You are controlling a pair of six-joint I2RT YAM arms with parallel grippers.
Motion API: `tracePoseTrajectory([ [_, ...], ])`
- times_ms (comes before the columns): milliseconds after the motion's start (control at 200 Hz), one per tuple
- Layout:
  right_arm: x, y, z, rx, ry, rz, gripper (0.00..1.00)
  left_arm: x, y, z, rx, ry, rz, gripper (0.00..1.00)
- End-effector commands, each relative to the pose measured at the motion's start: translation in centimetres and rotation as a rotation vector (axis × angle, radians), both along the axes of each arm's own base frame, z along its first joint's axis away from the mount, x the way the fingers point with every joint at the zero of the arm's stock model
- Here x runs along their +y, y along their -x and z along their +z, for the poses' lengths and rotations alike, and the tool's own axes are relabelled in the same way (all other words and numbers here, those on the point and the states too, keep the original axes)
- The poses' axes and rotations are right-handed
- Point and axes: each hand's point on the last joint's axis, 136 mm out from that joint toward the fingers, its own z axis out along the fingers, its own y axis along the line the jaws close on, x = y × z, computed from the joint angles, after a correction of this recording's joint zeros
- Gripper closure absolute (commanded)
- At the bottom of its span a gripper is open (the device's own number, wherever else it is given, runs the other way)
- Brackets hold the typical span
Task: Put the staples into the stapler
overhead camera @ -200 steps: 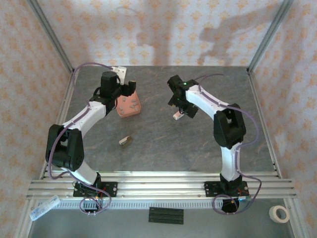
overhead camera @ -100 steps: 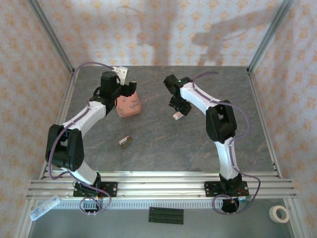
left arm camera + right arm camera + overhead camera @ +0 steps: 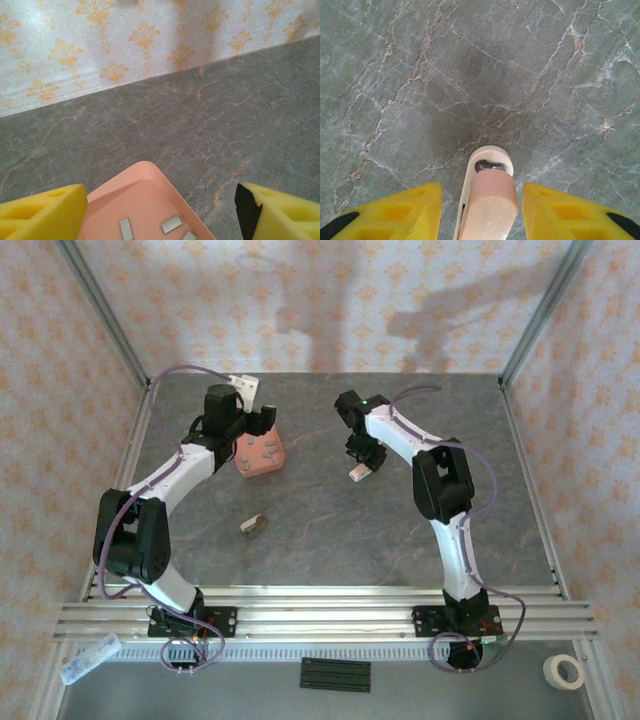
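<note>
The pale pink and white stapler [image 3: 489, 202] lies on the grey table, its metal front end pointing away from the wrist camera. My right gripper [image 3: 481, 192] straddles it, open, with a thin gap showing on each side. From above, the stapler [image 3: 356, 474] pokes out just below the right gripper [image 3: 363, 460]. Several small grey staples [image 3: 171, 224] lie in the salmon-pink tray [image 3: 150, 175]. My left gripper [image 3: 160, 212] hangs open over the tray's far corner, holding nothing. In the top view the left gripper [image 3: 262, 422] sits at the back edge of the tray [image 3: 275, 462].
A small brownish block [image 3: 252, 525] lies on the table between the arms, nearer the left one. A white bracket [image 3: 241, 385] sits on the left arm's wrist. Metal frame posts and patterned walls close in the table on three sides.
My right gripper's jaws have narrowed round the stapler and the right arm has drawn in over it. The left arm has hardly moved.
</note>
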Motion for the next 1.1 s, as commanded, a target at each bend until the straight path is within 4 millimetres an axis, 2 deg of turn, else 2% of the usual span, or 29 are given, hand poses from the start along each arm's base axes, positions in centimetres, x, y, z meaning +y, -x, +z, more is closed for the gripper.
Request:
tracePoseTrajectory([
  [0, -0.1, -0.3, -0.4, 0.013, 0.007, 0.002, 0.55, -0.6, 0.0, -0.3, -0.002, -0.019, -0.032, 0.21],
  [130, -0.1, -0.3, -0.9, 0.024, 0.001, 0.006, 0.56, -0.6, 0.1, -0.4, 0.001, -0.018, -0.035, 0.21],
  [230, 0.1, -0.4, -1.1, 0.026, -0.006, 0.014, 0.62, -0.7, 0.1, -0.4, 0.0, -0.015, -0.037, 0.21],
  [355, -0.1, -0.7, -0.3, 0.006, 0.0, 0.026, 0.66, -0.7, 0.2, -0.2, -0.002, -0.01, -0.04, 0.21],
  [475, -0.1, -1.0, 1.8, -0.05, 0.007, 0.078, 0.67, -0.7, 0.4, 0.3, -0.009, -0.002, -0.037, 0.21],
  [616, 0.3, -1.1, 5.7, -0.171, 0.014, 0.195, 0.67, -0.8, 1.0, 1.0, -0.011, 0.028, -0.037, 0.21],
  [821, 0.9, 0.0, 11.4, -0.384, -0.006, 0.363, 0.7, -2.1, 2.0, 2.2, -0.022, 0.212, -0.053, 0.23],
  [961, 0.5, 1.7, 12.7, -0.433, -0.022, 0.435, 0.71, -2.8, 2.4, 2.6, -0.015, 0.318, -0.051, 0.24],
  [1096, -0.6, 3.3, 11.9, -0.353, 0.002, 0.416, 0.65, -2.9, 2.8, 2.3, -0.003, 0.332, -0.05, 0.24],
])
